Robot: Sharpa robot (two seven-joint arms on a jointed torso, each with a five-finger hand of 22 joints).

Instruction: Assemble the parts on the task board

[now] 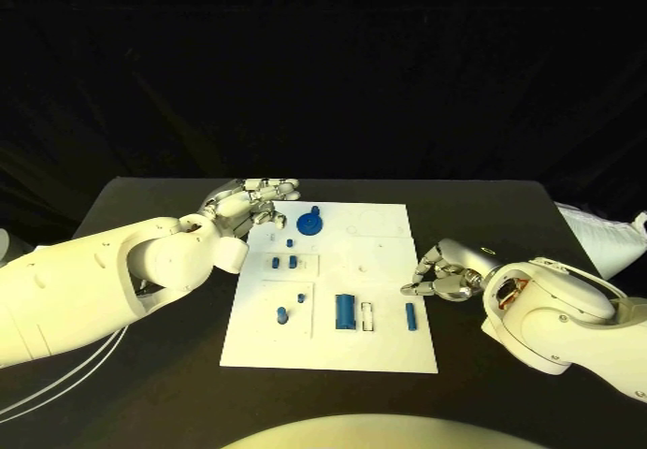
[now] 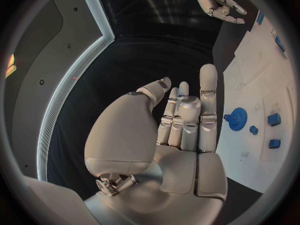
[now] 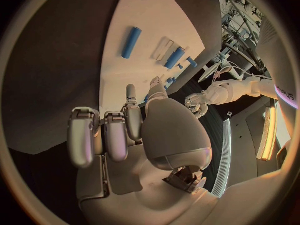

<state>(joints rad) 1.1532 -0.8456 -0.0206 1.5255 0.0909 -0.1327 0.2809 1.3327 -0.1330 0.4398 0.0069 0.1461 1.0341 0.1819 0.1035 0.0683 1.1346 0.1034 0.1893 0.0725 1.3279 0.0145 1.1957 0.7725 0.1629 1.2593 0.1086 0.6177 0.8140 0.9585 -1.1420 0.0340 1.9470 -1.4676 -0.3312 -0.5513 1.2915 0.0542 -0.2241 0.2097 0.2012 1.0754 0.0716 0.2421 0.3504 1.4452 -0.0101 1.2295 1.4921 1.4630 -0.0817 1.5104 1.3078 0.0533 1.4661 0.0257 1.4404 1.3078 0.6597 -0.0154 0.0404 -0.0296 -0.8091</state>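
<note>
The white task board (image 1: pixel 391 224) lies mid-table. A blue gear (image 1: pixel 311 223) stands near its far-left corner, also seen as the gear (image 2: pixel 236 119). My left hand (image 1: pixel 251 208) hovers beside that gear; it is part open, with nothing between its thumb and fingertips. My right hand (image 1: pixel 445 271) sits at the board's right edge with its fingers (image 3: pixel 106 135) curled in and nothing in them. On the near half lie a blue cylinder (image 1: pixel 347 310) and a blue rod (image 1: pixel 409 316), seen too as the cylinder (image 3: pixel 174 57) and the rod (image 3: pixel 131 42).
Small blue blocks (image 1: pixel 282 264) sit in the board's left column, with another small piece (image 1: pixel 283 313) nearer me. Black table (image 1: pixel 512 206) surrounds the board. White cables (image 1: pixel 54 388) trail at the near left. A white object (image 1: pixel 607 234) rests at the right edge.
</note>
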